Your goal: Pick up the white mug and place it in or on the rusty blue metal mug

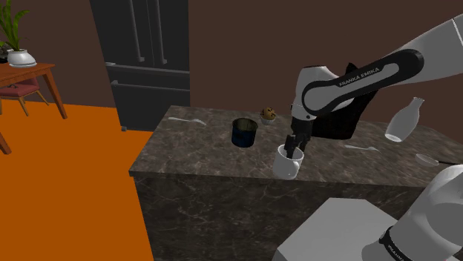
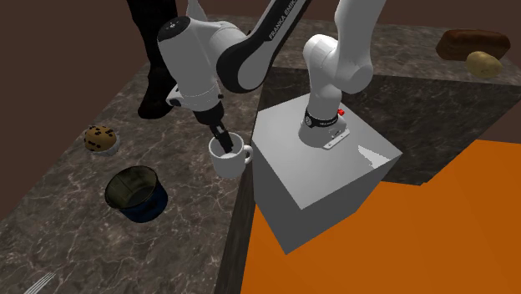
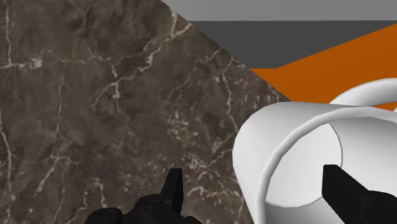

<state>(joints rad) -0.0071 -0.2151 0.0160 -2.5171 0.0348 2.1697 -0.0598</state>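
Bare marble counter [image 1: 193, 152] runs from the white mug [image 1: 288, 164] to the blue mug [image 1: 244, 133], a free lane; the muffin [image 1: 268, 113] sits off it, just behind the blue mug.

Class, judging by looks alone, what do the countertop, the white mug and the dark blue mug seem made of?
Countertop: polished dark stone, marble-like, pale veins. White mug: plain smooth white, perhaps ceramic; unclear. Dark blue mug: possibly metal, brownish rust-like patches inside.

Dark marble counter [image 1: 200, 152]. Muffin [image 1: 268, 113] near far edge. White bottle [image 1: 404, 121] tilted. Fork [image 1: 185, 119] by corner. Dark fridge [image 1: 145, 52] behind. Potted plant [image 1: 18, 44] on wooden side table [image 1: 33, 73]. Orange floor [image 1: 67, 185].
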